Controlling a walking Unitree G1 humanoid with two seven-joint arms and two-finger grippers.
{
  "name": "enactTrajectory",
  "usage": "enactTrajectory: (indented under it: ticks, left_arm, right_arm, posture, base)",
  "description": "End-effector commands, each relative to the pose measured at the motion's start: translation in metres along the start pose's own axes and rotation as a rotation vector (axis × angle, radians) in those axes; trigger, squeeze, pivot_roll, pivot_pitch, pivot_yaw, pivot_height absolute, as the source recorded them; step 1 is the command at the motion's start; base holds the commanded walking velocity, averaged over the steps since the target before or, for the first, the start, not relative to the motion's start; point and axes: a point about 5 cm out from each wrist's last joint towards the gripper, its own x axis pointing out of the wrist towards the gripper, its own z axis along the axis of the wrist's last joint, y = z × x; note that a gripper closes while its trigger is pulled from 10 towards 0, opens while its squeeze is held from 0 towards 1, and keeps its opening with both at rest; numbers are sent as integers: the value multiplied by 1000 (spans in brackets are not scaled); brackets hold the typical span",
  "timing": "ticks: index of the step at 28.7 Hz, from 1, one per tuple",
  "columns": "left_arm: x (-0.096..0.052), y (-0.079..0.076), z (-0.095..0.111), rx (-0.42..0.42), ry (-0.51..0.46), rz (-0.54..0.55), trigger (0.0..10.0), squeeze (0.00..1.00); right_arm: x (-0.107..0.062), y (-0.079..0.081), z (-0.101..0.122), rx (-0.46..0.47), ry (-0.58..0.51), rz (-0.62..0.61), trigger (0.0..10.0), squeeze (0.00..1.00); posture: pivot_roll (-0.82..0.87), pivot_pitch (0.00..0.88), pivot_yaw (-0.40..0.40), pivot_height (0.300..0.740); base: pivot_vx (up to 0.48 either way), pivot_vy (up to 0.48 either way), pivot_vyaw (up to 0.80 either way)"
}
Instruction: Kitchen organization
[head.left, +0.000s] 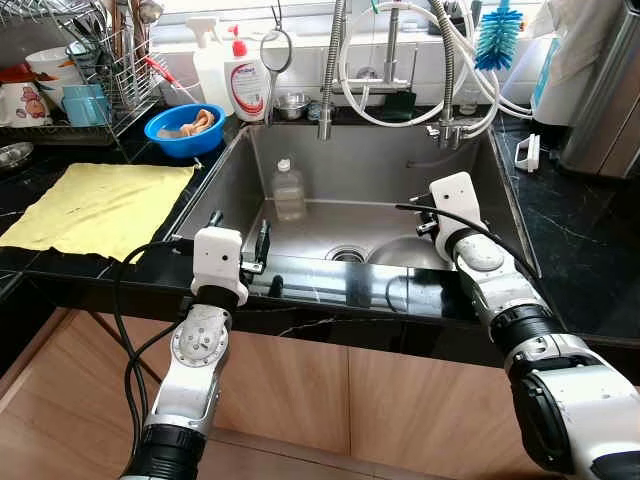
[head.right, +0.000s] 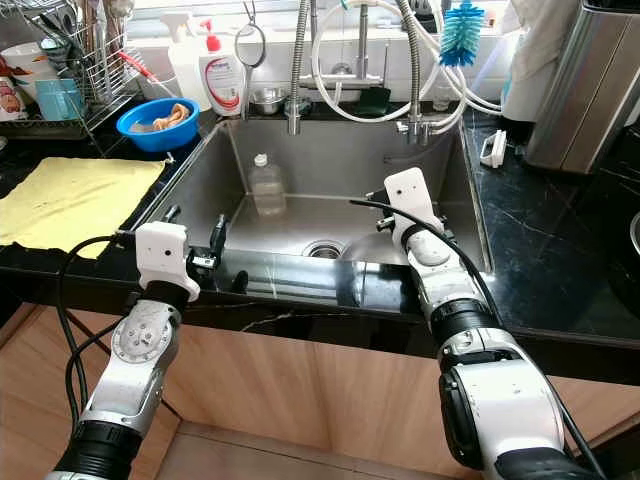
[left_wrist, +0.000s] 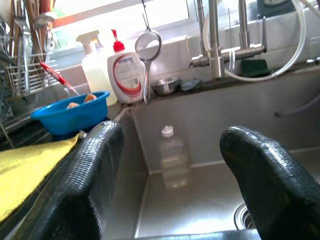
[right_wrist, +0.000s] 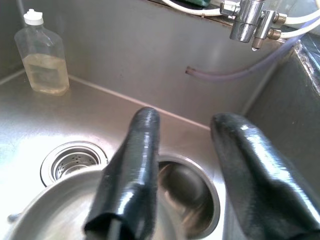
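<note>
I observe a home kitchen. A stainless sink is set into a black marble countertop, with spring-neck taps behind it. A dish rack of utensils, a soap bottle and a blue brush stand along the window sill.

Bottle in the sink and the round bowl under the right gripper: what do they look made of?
The bottle looks like clear plastic: see-through walls with yellowish liquid showing, white screw cap. The round bowl looks like polished stainless steel, judging by its mirror-like reflections, much like the brushed sink around it. The right gripper hangs open just above it.
</note>
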Motion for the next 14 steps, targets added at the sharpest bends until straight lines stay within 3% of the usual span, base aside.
enactTrajectory:
  ticks: [1,2,3,8,14]
  left_arm:
    - [-2,5,0,13,9,6,10000,0]
    - [-2,5,0,13,9,7,10000,0]
    - [-2,5,0,14,10,8,10000,0]
    - [-2,5,0,13,8,9,10000,0]
    - [-2,3,1,8,3,8,10000,0]
  right_arm:
    - [2,4,11,8,-33,9,10000,733]
    - [2,4,11,4,-34,8,10000,675]
    - [2,4,13,0,-43,5,10000,0]
    - [1,0,23,17,-110,-23,10000,0]
    - [-7,-2,43,138,-270,-59,10000,0]
  posture:
    - [-79,0,74,740]
    - [-79,0,74,740]
    - [-79,0,74,740]
    - [-79,0,72,740]
    - [-85,0,71,740]
  base:
    - [0,0,0]
    - [0,0,0]
    - [0,0,0]
    - [0,0,0]
    - [0,0,0]
